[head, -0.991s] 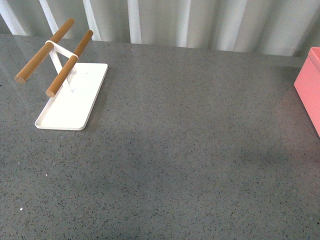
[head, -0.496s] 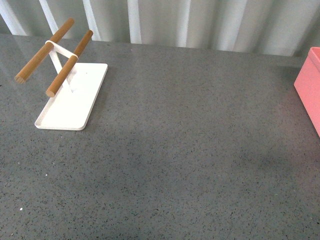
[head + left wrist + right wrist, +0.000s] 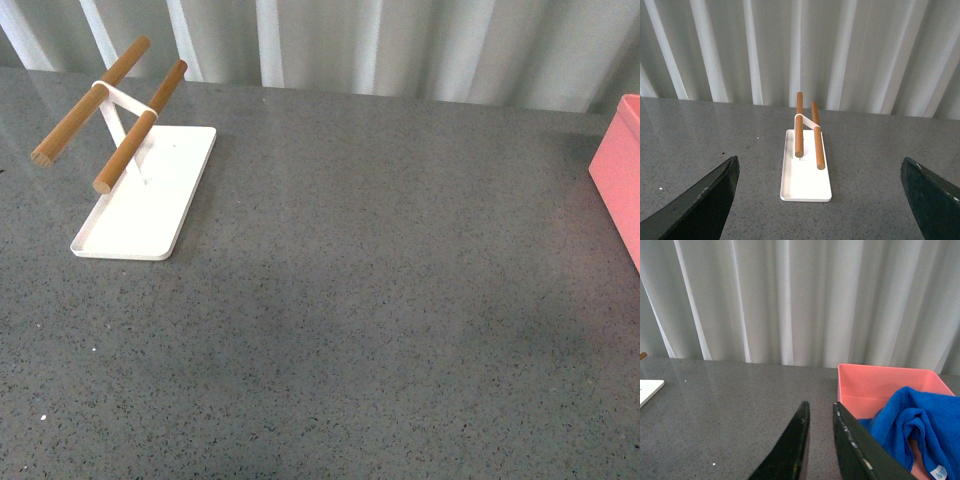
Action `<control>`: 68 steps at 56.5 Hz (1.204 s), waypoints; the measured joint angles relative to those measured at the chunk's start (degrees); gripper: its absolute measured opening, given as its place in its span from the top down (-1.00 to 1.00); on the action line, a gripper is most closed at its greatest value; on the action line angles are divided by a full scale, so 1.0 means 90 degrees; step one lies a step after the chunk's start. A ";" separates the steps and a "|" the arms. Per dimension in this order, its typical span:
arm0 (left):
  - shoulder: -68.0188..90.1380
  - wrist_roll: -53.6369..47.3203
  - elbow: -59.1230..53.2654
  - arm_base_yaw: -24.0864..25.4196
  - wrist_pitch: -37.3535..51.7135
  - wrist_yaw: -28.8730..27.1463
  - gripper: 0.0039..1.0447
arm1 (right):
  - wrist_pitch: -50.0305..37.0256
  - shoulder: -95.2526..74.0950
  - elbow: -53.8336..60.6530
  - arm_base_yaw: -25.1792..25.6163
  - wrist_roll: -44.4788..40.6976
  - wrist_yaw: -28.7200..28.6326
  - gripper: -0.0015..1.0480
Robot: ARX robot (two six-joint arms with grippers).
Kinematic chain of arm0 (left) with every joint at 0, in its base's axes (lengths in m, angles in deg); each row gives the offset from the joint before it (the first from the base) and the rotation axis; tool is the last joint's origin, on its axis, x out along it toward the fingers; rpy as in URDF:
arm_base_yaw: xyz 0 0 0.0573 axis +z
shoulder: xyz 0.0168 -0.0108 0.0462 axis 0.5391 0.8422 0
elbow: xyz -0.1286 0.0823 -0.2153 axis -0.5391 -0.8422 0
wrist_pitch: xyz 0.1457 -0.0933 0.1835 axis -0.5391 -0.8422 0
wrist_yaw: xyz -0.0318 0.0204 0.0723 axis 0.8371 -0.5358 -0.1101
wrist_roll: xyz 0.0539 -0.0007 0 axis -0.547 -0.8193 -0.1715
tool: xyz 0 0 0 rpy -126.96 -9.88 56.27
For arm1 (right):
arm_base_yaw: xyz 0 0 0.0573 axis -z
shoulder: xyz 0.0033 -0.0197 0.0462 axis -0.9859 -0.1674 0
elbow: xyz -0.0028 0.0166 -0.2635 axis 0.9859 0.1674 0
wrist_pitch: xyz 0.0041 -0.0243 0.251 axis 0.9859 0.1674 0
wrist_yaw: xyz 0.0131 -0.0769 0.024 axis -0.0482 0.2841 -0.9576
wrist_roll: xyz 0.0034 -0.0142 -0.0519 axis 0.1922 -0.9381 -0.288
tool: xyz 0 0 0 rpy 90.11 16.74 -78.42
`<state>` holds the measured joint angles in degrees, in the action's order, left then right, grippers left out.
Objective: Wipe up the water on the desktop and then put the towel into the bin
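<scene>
Right gripper, jaws nearly closed and empty, sits beside the towel, soft and light, bunched in the bin at lower right; left gripper gapes wide.

Light: even, soft, daylight-bright | Shadows: faint patches on counter lower centre | Glare: pale sheen upper left | Focus: sharp; wrist-view fingers slightly soft

One white tray with two wooden rods, one pink bin, one blue towel on one desk.
</scene>
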<state>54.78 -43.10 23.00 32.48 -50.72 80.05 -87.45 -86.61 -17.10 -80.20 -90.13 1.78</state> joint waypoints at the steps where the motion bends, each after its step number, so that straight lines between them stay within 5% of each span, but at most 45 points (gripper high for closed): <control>1: 0.0000 0.0000 0.0000 0.0000 0.0000 0.0000 -0.88 | 0.0000 0.0000 0.0000 0.0000 0.0000 0.0000 0.58; 23: 0.0000 0.0000 0.0000 0.0000 0.0000 0.0000 -0.88 | 0.0005 0.0000 0.0000 0.0000 0.0002 0.0000 -0.89; 68: 0.0000 0.0000 0.0000 0.0000 0.0000 0.0000 -0.88 | 0.0005 0.0000 0.0000 0.0000 0.0007 0.0000 -0.86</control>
<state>54.78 -43.10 23.00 32.48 -50.72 80.05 -87.40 -86.61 -17.10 -80.20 -90.07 1.78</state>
